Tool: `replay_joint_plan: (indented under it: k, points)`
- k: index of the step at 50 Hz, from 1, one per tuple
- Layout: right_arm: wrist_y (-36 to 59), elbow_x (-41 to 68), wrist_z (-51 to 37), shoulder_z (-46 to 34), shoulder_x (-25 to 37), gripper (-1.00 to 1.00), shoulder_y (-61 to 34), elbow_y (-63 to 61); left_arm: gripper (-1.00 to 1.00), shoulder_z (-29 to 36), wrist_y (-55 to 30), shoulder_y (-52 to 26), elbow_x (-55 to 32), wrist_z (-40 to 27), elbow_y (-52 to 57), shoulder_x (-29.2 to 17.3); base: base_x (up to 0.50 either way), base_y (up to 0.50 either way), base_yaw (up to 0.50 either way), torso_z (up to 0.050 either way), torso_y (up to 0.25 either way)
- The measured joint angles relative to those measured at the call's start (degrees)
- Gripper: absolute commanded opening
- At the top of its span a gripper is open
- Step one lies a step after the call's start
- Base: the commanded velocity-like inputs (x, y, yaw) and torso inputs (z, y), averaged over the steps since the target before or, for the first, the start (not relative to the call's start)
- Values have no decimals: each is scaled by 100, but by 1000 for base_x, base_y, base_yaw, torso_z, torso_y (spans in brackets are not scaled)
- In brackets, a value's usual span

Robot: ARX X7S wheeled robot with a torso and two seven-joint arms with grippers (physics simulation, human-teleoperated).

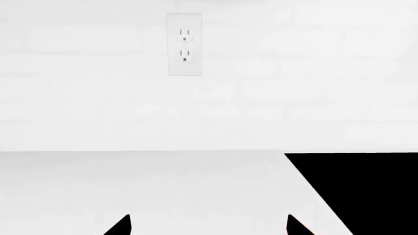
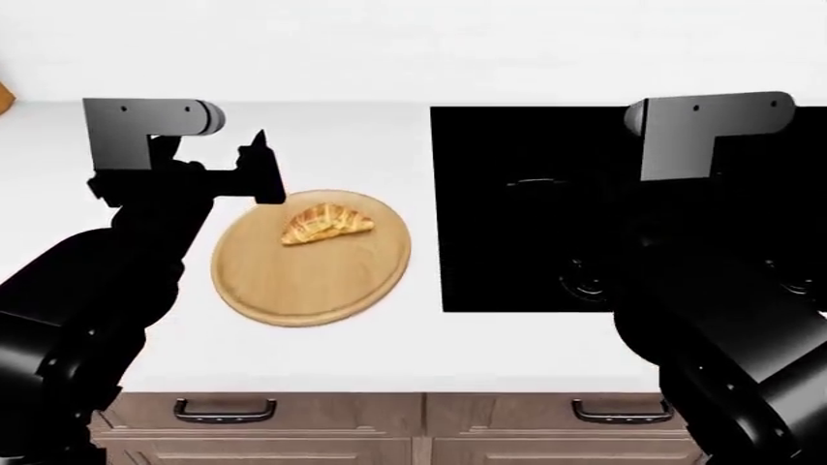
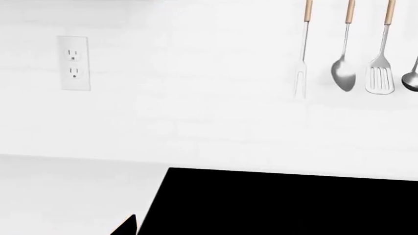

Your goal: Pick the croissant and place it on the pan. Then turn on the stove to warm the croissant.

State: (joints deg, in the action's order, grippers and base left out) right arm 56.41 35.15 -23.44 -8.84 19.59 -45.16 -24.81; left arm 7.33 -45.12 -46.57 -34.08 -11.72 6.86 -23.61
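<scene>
— Head view puts the croissant (image 2: 327,223) on the round wooden board (image 2: 278,286), just beside the stove (image 2: 543,208). Nothing holds it.

— And the left gripper (image 2: 259,160)?

— Near the board's far edge, on the side away from the stove, fingers spread, empty. Right gripper I cannot tell.

— So picking hasn't begun?

— I'd say not. Next it should drop onto the croissant. The pan I can't make out against the stove.
</scene>
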Motion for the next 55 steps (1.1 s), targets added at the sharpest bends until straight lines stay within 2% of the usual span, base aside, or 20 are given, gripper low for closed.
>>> replay_joint_plan:
  k: [55]
  points:
    - [-152, 46, -14, -85, 33, 100, -73, 83, 100, 85, -23, -117, -48, 27, -92, -85, 161, 0, 0, 0, 0]
